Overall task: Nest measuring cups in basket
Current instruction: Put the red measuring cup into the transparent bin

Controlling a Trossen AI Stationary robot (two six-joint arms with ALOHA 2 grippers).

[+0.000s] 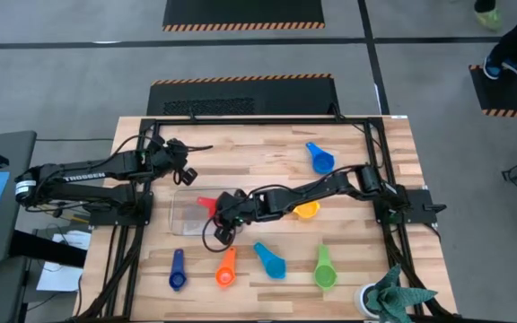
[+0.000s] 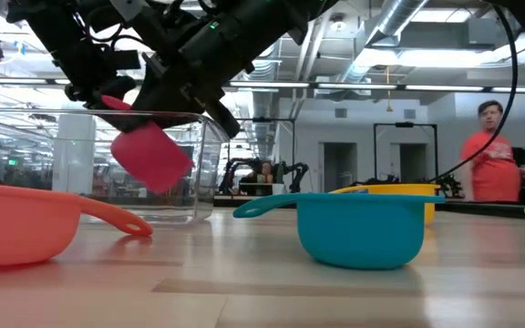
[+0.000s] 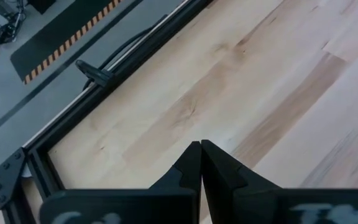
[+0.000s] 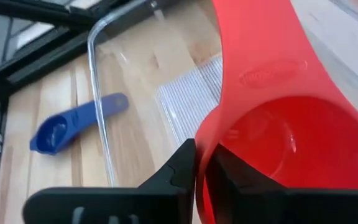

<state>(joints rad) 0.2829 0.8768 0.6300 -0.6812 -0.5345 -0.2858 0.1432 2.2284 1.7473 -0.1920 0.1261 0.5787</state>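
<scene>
Seven cups make up our set; we have the red measuring cup by its bowl's rim in the right pincer, hanging tilted over the clear basket, fingers nearly together on the rim. It looks light, stiff and smooth, so we judge the thin rim the best hold, though it may slip or swing. Six others lie on the wooden surface: dark blue, orange, light blue, green, yellow, blue. Our left pincer waits closed, empty, near the surface's left edge.
</scene>
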